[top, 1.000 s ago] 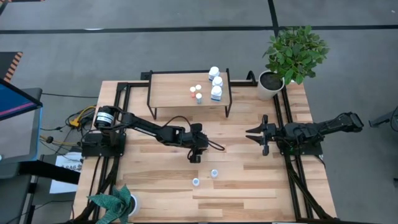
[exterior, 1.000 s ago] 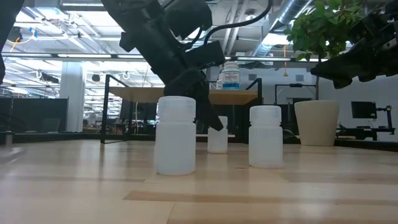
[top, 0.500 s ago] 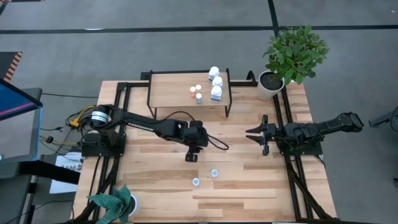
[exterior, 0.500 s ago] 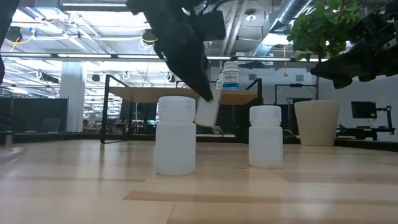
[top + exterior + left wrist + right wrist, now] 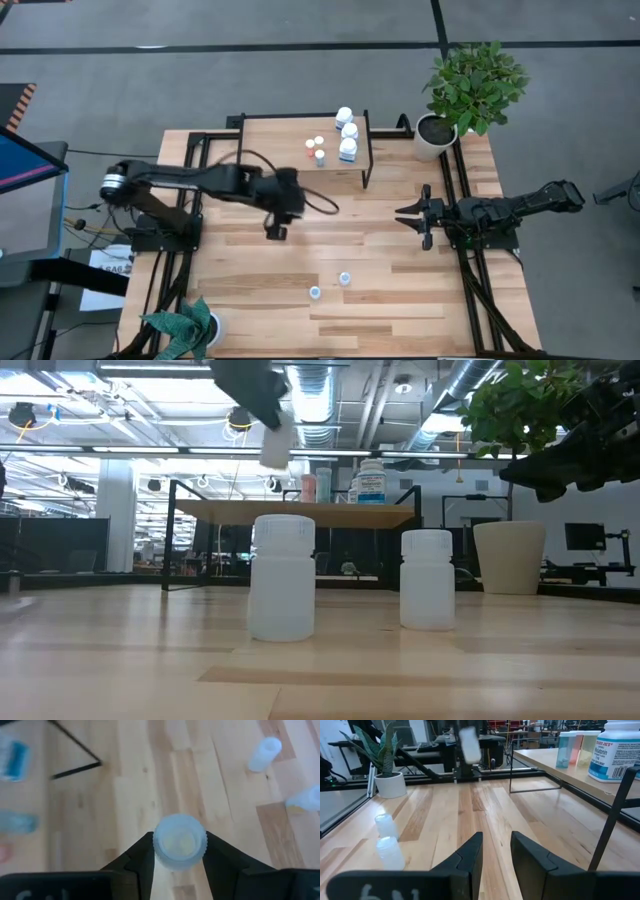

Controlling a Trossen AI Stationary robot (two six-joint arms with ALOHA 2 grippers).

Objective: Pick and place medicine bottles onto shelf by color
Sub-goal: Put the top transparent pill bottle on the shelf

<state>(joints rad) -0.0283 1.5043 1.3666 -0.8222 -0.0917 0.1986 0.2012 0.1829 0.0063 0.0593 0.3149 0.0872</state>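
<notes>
My left gripper (image 5: 275, 231) is shut on a tiny white bottle with a pale blue cap (image 5: 180, 842), high above the table's middle; the low view shows this bottle (image 5: 277, 442) above shelf height. The shelf (image 5: 275, 145) stands at the far edge and carries three larger white bottles (image 5: 347, 132) and three tiny ones (image 5: 316, 148). Two more tiny pale-capped bottles (image 5: 344, 278) (image 5: 314, 292) stand upright on the table near the front. My right gripper (image 5: 405, 218) is open and empty at the table's right (image 5: 495, 852). My left gripper pinches the tiny bottle between its two fingers (image 5: 137, 857), one on each side of the body just under the cap (image 5: 180, 840). The fingers come from above, pointing down. The bottle hangs below them, slightly tilted, lifted clear of the table (image 5: 277, 450).
A leafy plant in a white pot (image 5: 437, 135) stands at the far right corner, and another potted plant (image 5: 185, 330) at the near left corner. Black frame rails (image 5: 470, 290) run along both table sides. Bare wood lies between the shelf and the two standing bottles.
My left gripper has risen from the table with the tiny bottle and gone toward the table's left and far edge, toward the shelf. The bottle stood on the table a second ago and now hangs clear, above shelf height.
</notes>
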